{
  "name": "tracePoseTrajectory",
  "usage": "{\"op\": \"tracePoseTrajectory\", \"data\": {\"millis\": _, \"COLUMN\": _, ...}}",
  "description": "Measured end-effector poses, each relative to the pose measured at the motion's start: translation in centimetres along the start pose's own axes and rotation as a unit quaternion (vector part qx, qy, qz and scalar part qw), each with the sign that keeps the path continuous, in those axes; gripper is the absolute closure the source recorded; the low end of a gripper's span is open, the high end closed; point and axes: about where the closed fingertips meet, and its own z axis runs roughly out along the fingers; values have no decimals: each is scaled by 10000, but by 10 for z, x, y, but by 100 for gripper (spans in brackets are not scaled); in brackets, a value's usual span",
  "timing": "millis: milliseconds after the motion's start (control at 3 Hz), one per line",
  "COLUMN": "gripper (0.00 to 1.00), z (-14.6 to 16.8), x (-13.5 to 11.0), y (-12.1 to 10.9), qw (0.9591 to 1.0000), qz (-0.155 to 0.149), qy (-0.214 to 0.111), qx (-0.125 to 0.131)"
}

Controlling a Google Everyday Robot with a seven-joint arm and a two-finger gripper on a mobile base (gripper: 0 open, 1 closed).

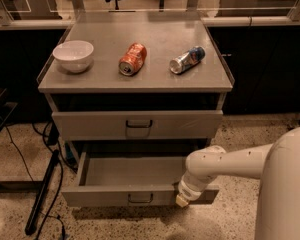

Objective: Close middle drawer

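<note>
Grey drawer cabinet seen from the front and above. Its flat worktop (140, 81) carries three things in a row, each apart from the others. A white bowl (73, 55) stands upright near the left edge. An orange can (132, 59) lies on its side about midway between the left and right edges, its top end turned toward the front edge. A blue and silver can (187, 60) lies on its side nearer the right edge, set at a slant, its silver end toward the front.

Below the front edge of the worktop, the upper drawer (90, 125) is shut, with a protruding handle at the centre of its front. Beneath it the middle drawer (105, 196) stands open, drawn out toward the viewer well past the upper drawer's front, so that its plain grey tray is exposed. Its low front panel has a small central handle (140, 198).

A white arm (235, 161) enters from the lower right and bends down to the drawer. The end effector (182, 200) is at the right part of the middle drawer's front panel, to the right of the handle, against or just in front of the panel; whether it is open or closed cannot be told.

Black cables (42, 196) lie on the speckled floor (230, 219) to the left of the cabinet.
</note>
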Motion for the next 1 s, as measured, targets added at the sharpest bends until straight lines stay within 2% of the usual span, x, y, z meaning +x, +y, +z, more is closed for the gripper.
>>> {"op": "tracePoseTrajectory", "data": {"millis": 333, "gripper": 100, "z": 0, "x": 0, "y": 0, "qw": 10000, "qz": 0, "qy": 0, "qx": 0}}
{"op": "tracePoseTrajectory", "data": {"millis": 667, "gripper": 100, "z": 29, "x": -14, "y": -16, "qw": 9999, "qz": -50, "qy": -39, "qx": -95}}
{"op": "tracePoseTrajectory", "data": {"millis": 1000, "gripper": 100, "z": 31, "x": -15, "y": -17, "qw": 9999, "qz": -38, "qy": -46, "qx": -106}}
